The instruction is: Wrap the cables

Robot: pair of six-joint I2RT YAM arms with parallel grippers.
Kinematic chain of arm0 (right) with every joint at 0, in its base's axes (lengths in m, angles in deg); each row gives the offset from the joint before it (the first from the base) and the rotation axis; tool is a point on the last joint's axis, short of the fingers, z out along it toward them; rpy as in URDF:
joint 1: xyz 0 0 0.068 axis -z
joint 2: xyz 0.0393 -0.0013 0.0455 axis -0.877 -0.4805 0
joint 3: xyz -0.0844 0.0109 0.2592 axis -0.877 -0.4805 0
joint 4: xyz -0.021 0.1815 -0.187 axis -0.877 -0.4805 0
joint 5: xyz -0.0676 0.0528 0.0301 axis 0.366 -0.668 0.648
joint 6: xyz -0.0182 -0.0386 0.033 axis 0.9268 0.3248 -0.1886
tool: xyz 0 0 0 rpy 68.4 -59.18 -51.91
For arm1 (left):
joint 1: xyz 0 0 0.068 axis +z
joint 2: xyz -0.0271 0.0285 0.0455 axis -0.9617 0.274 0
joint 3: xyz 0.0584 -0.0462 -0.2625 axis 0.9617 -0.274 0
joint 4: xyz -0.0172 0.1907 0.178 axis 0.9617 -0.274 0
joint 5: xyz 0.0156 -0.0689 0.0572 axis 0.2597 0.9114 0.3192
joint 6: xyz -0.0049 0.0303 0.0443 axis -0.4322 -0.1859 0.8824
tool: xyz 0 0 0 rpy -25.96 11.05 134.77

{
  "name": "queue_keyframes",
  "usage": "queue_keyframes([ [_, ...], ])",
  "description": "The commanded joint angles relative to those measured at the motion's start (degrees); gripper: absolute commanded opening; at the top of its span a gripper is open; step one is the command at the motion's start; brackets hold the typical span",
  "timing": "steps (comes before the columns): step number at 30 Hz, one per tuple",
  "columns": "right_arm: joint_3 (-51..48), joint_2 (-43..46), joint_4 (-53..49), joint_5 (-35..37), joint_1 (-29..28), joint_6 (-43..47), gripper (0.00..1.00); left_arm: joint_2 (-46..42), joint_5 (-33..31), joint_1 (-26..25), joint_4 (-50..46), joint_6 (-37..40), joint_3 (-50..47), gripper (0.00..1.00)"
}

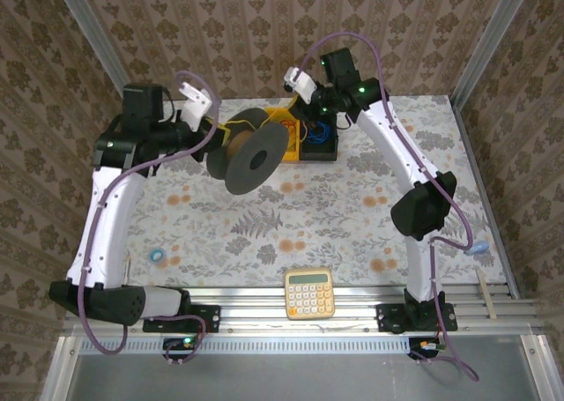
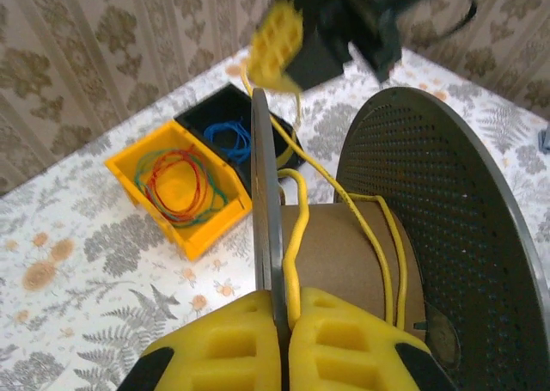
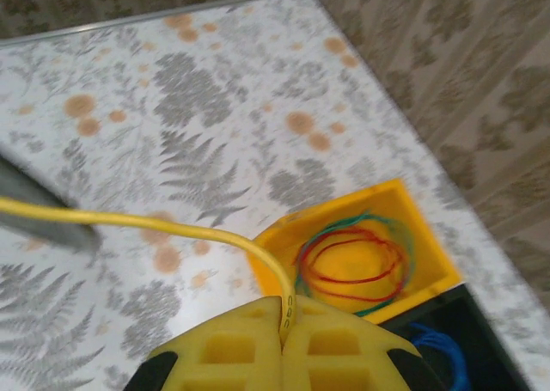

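A grey spool [image 1: 254, 158] with a brown cardboard core [image 2: 344, 262] hangs tilted above the table's far middle. My left gripper [image 2: 284, 309] is shut on the spool's thin near flange [image 2: 265, 193], and a strand of the yellow cable [image 2: 297, 228] is squeezed between the pads beside it. A few turns of cable lie around the core. From there the cable [image 3: 163, 223] runs to my right gripper [image 3: 284, 320], which is shut on it high above the bins. In the top view the left gripper [image 1: 214, 145] is at the spool's left and the right gripper [image 1: 306, 116] behind it.
A yellow bin [image 3: 404, 204] holds a red and green wire coil; a black bin [image 1: 319, 143] beside it holds a blue coil. A yellow calculator [image 1: 309, 293] sits at the near edge. A small blue ring [image 1: 157, 255] lies near left, a wooden stick [image 1: 486, 293] near right.
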Motion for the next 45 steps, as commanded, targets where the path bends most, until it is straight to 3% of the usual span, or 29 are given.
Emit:
queue_keyframes([
  [1, -7.17, 4.11, 5.49, -4.08, 1.80, -3.51, 0.00, -5.07, 11.86, 3.31, 10.31, -5.81, 0.03, 0.00],
  [5, -15.65, 7.21, 11.32, -9.45, 1.70, -8.18, 0.00, -7.78, 12.93, 7.04, 24.12, -15.90, -4.10, 0.00],
  [8, -21.49, 9.30, 17.33, -12.71, 1.17, -12.01, 0.00, -9.27, 7.62, 7.63, 33.94, -22.81, -7.67, 0.00],
  [13, -28.63, 11.79, 23.74, -14.18, -1.36, -16.50, 0.00, -9.94, 0.27, 7.59, 42.57, -29.91, -10.59, 0.00],
  [18, -36.01, 13.43, 33.72, -12.74, -5.37, -22.62, 0.00, -9.19, -0.01, 7.34, 46.29, -33.58, -10.89, 0.00],
  [21, -39.84, 13.43, 41.00, -11.75, -7.06, -27.34, 0.10, -8.84, -2.21, 7.01, 46.71, -34.29, -10.89, 0.00],
  [23, -41.43, 13.08, 44.70, -10.39, -7.83, -29.89, 0.22, -8.78, -2.33, 6.91, 47.03, -34.71, -10.89, 0.00],
  [28, -43.30, 12.21, 49.01, -8.18, -9.82, -32.38, 0.32, -8.56, -2.46, 6.80, 46.90, -34.73, -10.82, 0.00],
  [35, -44.09, 12.50, 49.78, -5.99, -10.30, -32.98, 0.26, -8.47, -2.55, 6.80, 47.09, -34.99, -11.16, 0.00],
  [40, -46.37, 13.77, 50.54, -4.70, -10.33, -34.06, 0.00, -8.47, -4.56, 6.84, 46.64, -34.84, -10.99, 0.00],
  [45, -46.21, 14.22, 44.64, -2.55, -11.21, -34.20, 0.00, -8.14, -9.26, 6.95, 46.39, -35.85, -11.14, 0.00],
])
